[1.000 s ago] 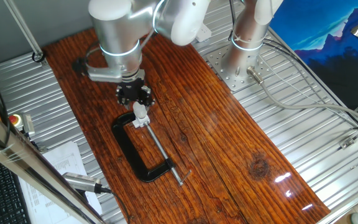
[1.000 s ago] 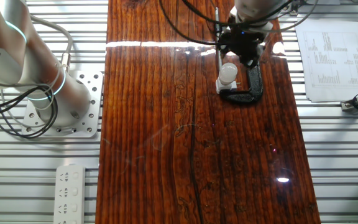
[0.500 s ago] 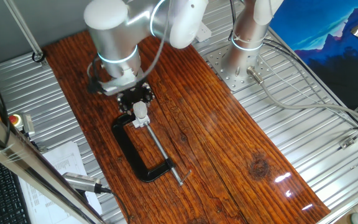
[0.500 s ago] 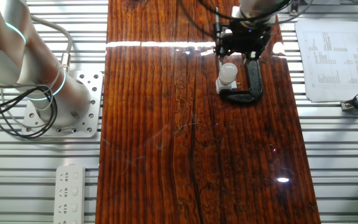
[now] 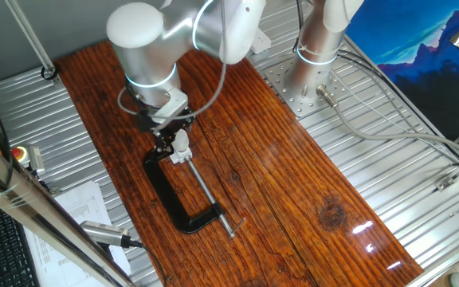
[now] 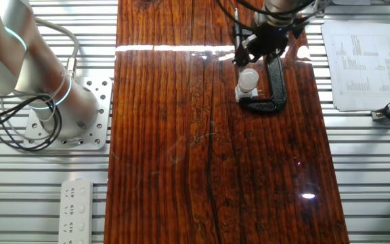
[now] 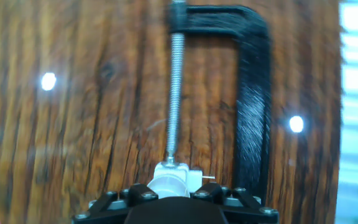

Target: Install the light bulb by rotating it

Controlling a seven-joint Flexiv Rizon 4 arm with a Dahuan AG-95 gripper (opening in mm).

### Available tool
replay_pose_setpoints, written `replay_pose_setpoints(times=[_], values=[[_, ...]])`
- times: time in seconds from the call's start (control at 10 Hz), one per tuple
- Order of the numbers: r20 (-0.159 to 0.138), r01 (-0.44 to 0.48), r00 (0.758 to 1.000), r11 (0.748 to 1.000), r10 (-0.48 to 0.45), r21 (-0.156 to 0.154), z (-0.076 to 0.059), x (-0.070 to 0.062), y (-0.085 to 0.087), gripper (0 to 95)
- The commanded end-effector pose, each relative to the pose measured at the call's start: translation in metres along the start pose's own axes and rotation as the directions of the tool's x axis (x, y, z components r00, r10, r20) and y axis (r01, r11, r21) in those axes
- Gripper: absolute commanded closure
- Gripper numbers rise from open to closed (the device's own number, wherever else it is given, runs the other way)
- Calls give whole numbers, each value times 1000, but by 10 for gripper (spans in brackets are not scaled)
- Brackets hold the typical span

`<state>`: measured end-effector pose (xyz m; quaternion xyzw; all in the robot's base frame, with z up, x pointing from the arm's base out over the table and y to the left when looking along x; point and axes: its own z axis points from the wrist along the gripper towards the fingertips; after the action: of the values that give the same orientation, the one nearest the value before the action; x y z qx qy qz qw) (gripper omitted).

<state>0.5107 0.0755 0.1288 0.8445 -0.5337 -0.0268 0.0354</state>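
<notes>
Hand view: light bulb (image 7: 168, 181) seen just beyond the black gripper (image 7: 174, 200) body, seated in a small white socket (image 7: 180, 172) pinned at the screw tip of a black C-clamp (image 7: 253, 99) lying flat on the wooden worktop (image 7: 73, 112). From one fixed view: gripper (image 5: 174, 134) poised directly over the bulb (image 5: 181, 141), jaws standing to either side of the frosted dome, the bulb upright between them. Degree of closure not discernible; contact with the glass could not be confirmed from any angle. From the other fixed view: bulb (image 6: 248, 78) showing white just below the gripper (image 6: 259, 51), at the clamp's (image 6: 273, 85) screw tip, near the worktop's (image 6: 181, 135) far edge. Judged light, smooth and fragile: thin glass, likely slippery under hard pads, best gripped gently across the widest part of the dome, never on the silvery thread. Too firm a squeeze thought liable to crack it; too loose, to slip during turning.
</notes>
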Motion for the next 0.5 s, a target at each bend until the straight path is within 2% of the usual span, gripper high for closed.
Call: replay_pose_setpoints(times=[0.1,0.5], values=[[-23,219,976,976,-218,-1,5,1,7,190],[-46,302,953,953,-301,15,8,5,13,190]])
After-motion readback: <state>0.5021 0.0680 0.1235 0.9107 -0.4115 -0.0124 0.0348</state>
